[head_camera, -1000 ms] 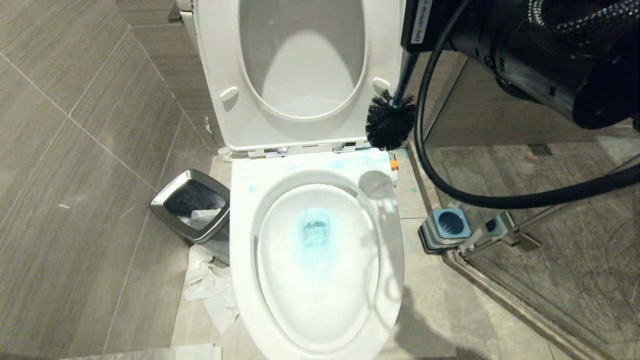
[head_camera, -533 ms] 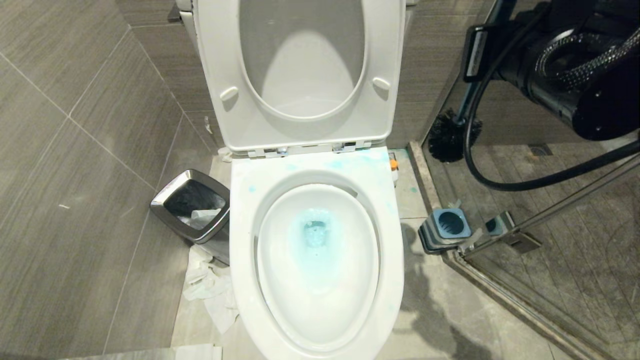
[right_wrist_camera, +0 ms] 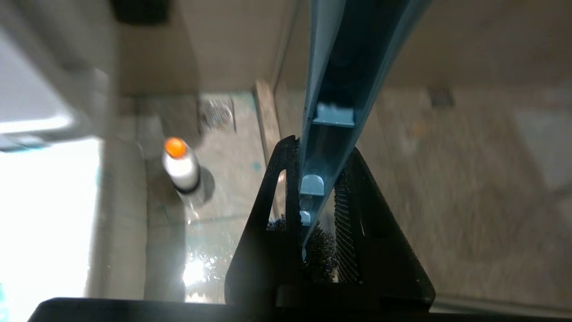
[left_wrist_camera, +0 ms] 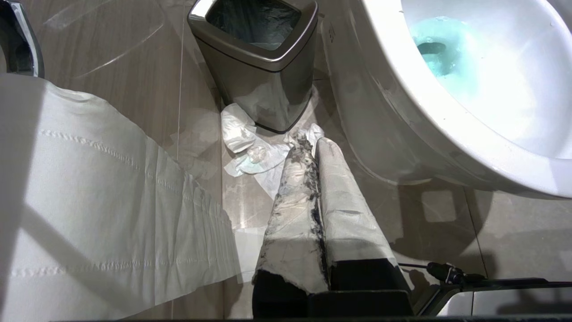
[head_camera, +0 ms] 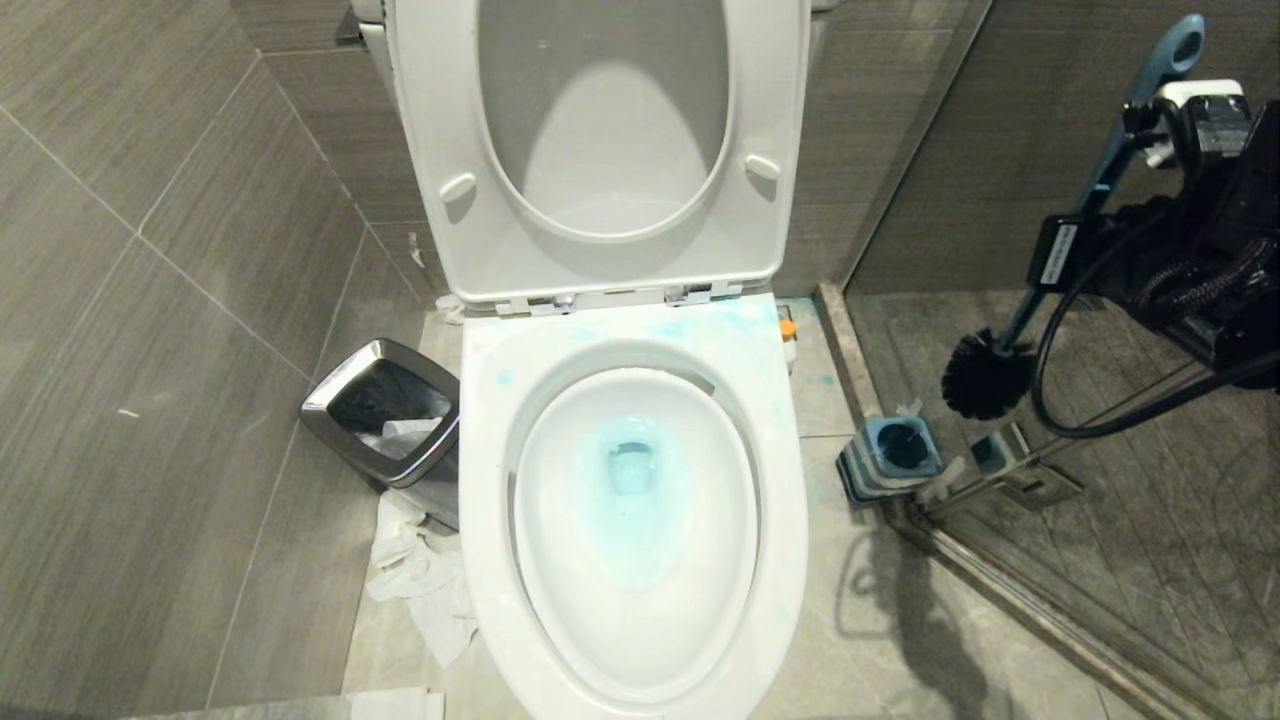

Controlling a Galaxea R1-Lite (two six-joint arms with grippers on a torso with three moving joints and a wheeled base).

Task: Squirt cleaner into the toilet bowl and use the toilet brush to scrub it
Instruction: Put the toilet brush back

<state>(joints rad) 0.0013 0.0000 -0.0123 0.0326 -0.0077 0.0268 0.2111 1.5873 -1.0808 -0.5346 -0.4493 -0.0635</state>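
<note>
The white toilet bowl [head_camera: 482,450] fills the middle of the head view, seat and lid raised. Turquoise cleaner [head_camera: 630,470] pools at its bottom, with pale blue smears [head_camera: 700,325] on the back rim. At the far right my right gripper [head_camera: 1135,135] is shut on the slate-blue handle of the toilet brush [head_camera: 1085,215]. The black bristle head [head_camera: 985,375] hangs just up and right of the light-blue-topped holder [head_camera: 890,455]. In the right wrist view the gripper [right_wrist_camera: 319,147] clamps the handle [right_wrist_camera: 344,67]. My left gripper [left_wrist_camera: 313,143] is shut and empty beside the bowl [left_wrist_camera: 402,112].
A chrome-rimmed waste bin [head_camera: 385,420] stands left of the bowl with crumpled tissue [head_camera: 420,580] on the floor. A white bottle with an orange cap [right_wrist_camera: 181,167] stands by the bowl's right rear. A glass shower screen's frame [head_camera: 1010,470] runs behind the holder. Toilet paper [left_wrist_camera: 89,201] hangs near the left gripper.
My right arm has swung the toilet brush from the toilet's right hinge rightwards and down, so the bristle head now hangs near the holder. The left arm has not moved.
</note>
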